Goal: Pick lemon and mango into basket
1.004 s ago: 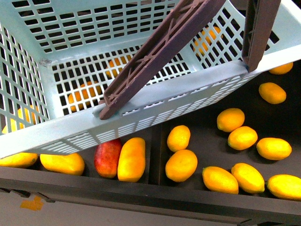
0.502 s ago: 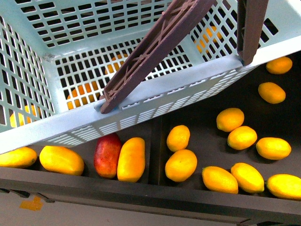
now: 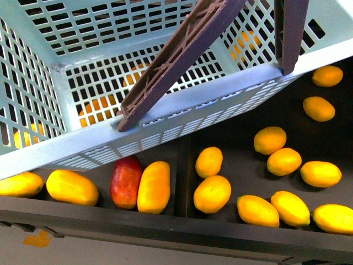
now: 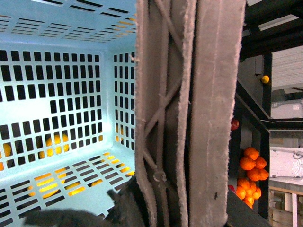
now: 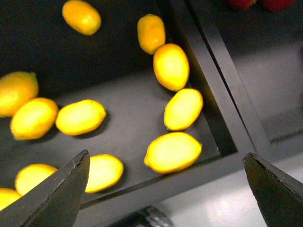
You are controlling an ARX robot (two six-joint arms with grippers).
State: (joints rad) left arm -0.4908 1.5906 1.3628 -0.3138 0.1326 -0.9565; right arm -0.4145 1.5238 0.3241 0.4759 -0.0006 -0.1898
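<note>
The teal slotted basket (image 3: 182, 113) hangs tilted over the fruit bins and fills the upper front view. Its two brown handles (image 4: 189, 104) stand pressed together, and my left gripper (image 4: 175, 210) is shut on them. Yellow fruit shows through the basket's slots. Below its rim lie long yellow mangoes (image 3: 154, 186) beside a red one (image 3: 126, 181). Several lemons (image 3: 212, 193) are scattered in the bin to the right. In the right wrist view my right gripper (image 5: 170, 189) stands open above that bin's near corner, with a lemon (image 5: 173, 152) just beyond its fingertips (image 5: 66, 189).
A dark divider (image 3: 182, 176) separates the mango bin from the lemon bin, and a dark front wall (image 3: 165, 226) closes both. A pile of tangerines (image 4: 250, 175) sits on a shelf beyond the basket. Red fruit (image 5: 246, 4) lies in the neighbouring bin.
The basket has lifted and shifted slightly up, uncovering more of the mangoes at the left and a lemon at the far right. The fruit has not moved.
</note>
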